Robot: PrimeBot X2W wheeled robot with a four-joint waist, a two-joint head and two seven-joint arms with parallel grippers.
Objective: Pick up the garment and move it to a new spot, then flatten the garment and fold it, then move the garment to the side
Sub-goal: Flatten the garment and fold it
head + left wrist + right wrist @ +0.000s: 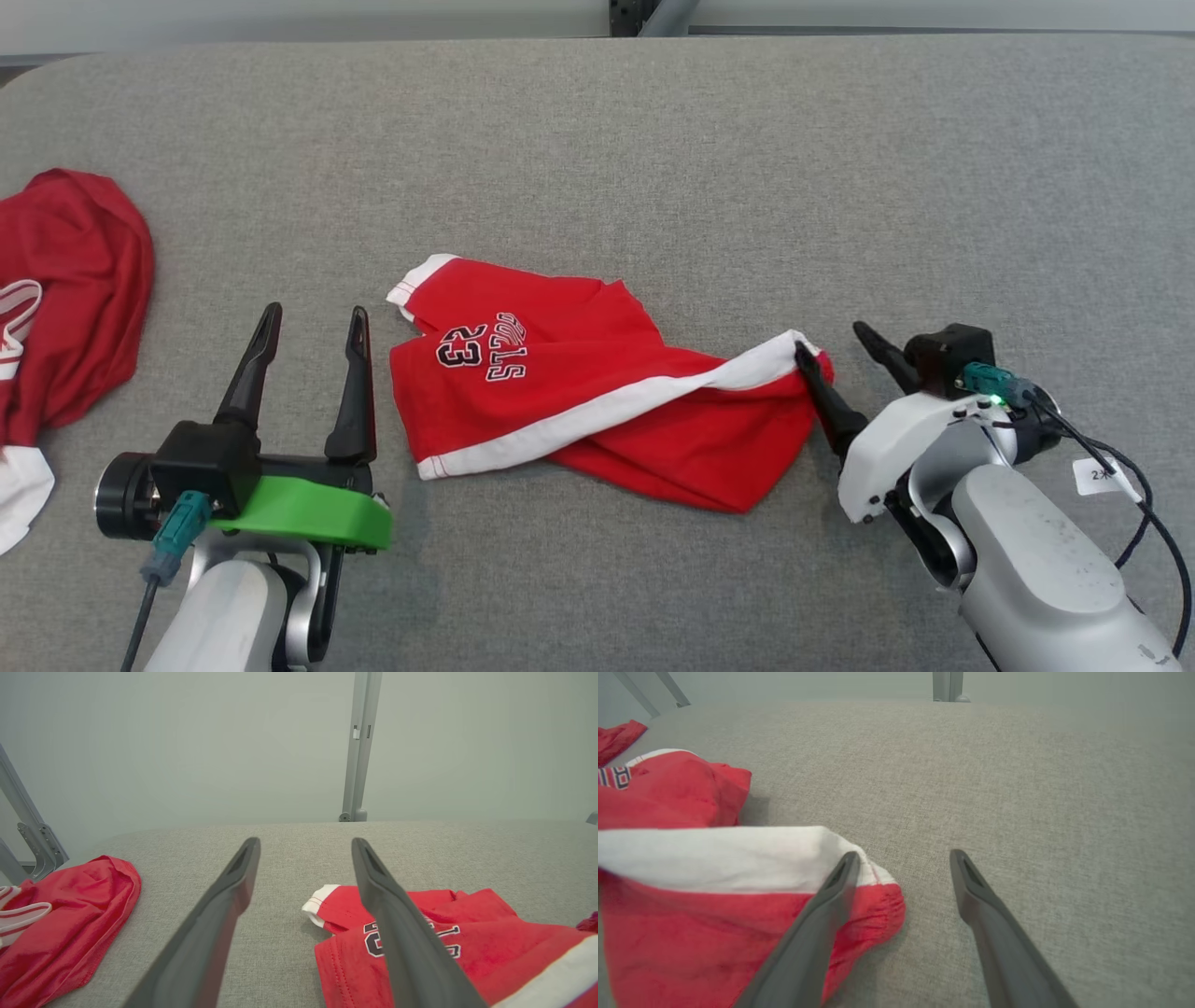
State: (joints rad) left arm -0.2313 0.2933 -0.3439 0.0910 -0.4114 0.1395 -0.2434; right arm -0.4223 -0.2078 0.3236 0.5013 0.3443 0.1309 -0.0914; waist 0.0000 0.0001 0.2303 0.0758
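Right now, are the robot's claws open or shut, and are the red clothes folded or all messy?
left gripper: open, empty, beside the garment.
right gripper: open, one finger at the garment's white-striped corner, not clamped.
garment: crumpled and twisted, unfolded, lying on the table.
second red garment: bunched up at the table's left edge.

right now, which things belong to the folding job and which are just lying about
In the job: garment with 23, left end effector, right end effector.
Lying about: other red garment, post.
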